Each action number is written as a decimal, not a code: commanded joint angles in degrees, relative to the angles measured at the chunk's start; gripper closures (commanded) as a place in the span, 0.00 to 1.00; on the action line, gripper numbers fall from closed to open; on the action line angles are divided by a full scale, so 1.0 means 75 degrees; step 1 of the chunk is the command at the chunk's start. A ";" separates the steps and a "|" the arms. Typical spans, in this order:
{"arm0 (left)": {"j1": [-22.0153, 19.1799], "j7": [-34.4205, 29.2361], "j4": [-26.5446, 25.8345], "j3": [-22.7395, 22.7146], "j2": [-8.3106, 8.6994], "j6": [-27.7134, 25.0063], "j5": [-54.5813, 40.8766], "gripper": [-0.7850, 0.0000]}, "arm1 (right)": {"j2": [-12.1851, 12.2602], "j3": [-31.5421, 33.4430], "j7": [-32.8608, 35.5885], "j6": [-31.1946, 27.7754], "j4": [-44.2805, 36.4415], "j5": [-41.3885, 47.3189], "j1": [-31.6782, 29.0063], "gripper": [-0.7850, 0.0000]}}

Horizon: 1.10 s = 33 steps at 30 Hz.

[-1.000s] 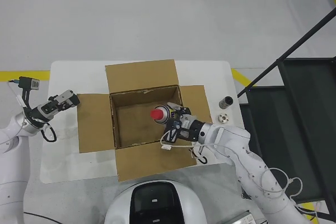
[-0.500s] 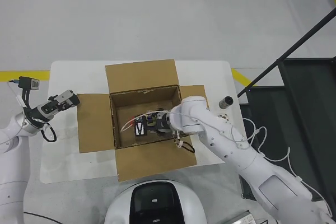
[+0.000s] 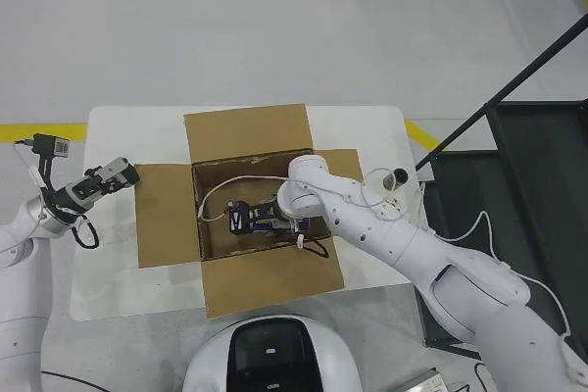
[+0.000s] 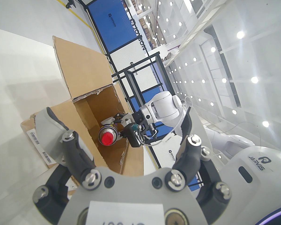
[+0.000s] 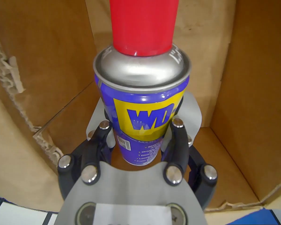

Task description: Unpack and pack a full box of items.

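An open cardboard box (image 3: 167, 227) sits on the white table (image 3: 127, 132). My right gripper (image 3: 267, 216) is down inside it, shut on a blue and yellow spray can (image 3: 247, 217) with a red cap. In the right wrist view the fingers (image 5: 178, 136) clamp the can (image 5: 140, 90) low on its body, with the brown box walls (image 5: 37, 47) all round. My left gripper (image 3: 115, 177) hangs open and holds nothing, just left of the box's left flap. Its wrist view looks into the box (image 4: 84, 71) at the can (image 4: 107, 136).
Two small metal cylinders (image 3: 399, 179) (image 3: 392, 206) stand on the table right of the box. A dark metal stair frame (image 3: 510, 176) rises beyond the table's right edge. All four box flaps lie folded outward.
The right arm carried the spray can from above the box's near right corner down into the box, swinging it toward the left. The left arm stayed still.
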 commanded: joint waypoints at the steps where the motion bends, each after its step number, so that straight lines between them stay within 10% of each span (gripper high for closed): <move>1: 0.0000 0.0000 0.0000 0.0000 0.0000 0.0000 -0.0003 0.00 | -0.0069 -0.0211 -0.0022 -0.0022 0.0216 0.0088 0.0117 0.70; 2: 0.0000 0.0000 0.0000 0.0000 0.0000 0.0000 -0.0003 0.00 | -0.0109 -0.0314 -0.0029 -0.0029 0.0296 0.0113 0.0185 0.58; 3: 0.0000 0.0000 0.0000 0.0000 0.0000 0.0000 -0.0003 0.00 | -0.0145 -0.0397 -0.0033 -0.0033 0.0381 0.0157 0.0238 0.07; 4: 0.0000 0.0000 0.0000 0.0000 0.0000 0.0000 -0.0003 0.00 | -0.0180 -0.0482 -0.0033 -0.0033 0.0461 0.0187 0.0291 0.00; 14: 0.0000 0.0000 0.0000 0.0000 0.0000 0.0000 -0.0003 0.00 | -0.0297 -0.0767 -0.0102 -0.0076 0.0634 0.0449 0.0601 0.00; 21: 0.0000 0.0000 0.0000 0.0000 0.0000 0.0000 -0.0003 0.00 | 0.0315 0.0479 -0.0839 0.0360 -0.0741 0.0380 0.0184 0.00; 33: 0.0000 0.0000 0.0000 0.0000 0.0000 0.0000 -0.0003 0.00 | 0.2147 0.5768 -0.1878 0.0139 -0.5182 0.0048 -0.4509 0.00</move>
